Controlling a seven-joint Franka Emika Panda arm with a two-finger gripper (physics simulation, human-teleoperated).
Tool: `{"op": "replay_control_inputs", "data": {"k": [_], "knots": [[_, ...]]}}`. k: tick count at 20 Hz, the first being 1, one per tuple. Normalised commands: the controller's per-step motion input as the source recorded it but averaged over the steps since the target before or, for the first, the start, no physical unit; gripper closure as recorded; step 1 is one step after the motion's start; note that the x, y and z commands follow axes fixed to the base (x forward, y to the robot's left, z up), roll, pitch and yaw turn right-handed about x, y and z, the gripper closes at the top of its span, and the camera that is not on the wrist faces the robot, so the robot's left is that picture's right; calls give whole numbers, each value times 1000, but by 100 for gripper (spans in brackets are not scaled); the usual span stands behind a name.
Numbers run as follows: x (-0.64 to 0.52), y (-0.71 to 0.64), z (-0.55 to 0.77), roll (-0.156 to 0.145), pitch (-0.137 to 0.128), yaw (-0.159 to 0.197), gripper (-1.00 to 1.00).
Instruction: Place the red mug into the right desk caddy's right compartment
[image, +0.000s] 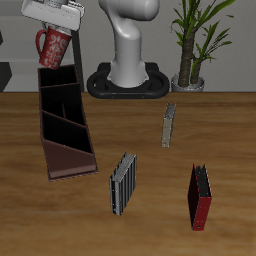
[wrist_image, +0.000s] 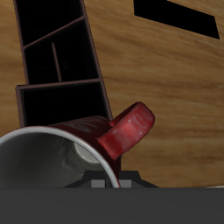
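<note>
Above the far end of the right desk caddy (image: 62, 120) my claw (image: 56, 22) is clamped on the red mug (image: 52, 46), tilted, clear of the tray. I'm in the carry step; next I'd lower it into the right compartment (image: 56, 78). Grey ribbed slab (image: 122, 183) and red-and-black holder (image: 200, 197) sit well apart; only partitions crowd me.

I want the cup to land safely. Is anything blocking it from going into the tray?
Nothing visible blocks it. The claw holds the speckled red mug above the far end of the long maroon-brown tray, whose cells look empty.
</note>
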Motion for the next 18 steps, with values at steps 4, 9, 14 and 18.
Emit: {"op": "replay_control_inputs", "data": {"k": [4, 9, 14, 18], "knots": [[262, 46, -202, 8, 52, 70, 100], [244, 167, -184, 15, 42, 146, 100], [239, 225, -292, 37, 86, 161, 100], [57, 28, -106, -2, 25, 88, 100]]}}
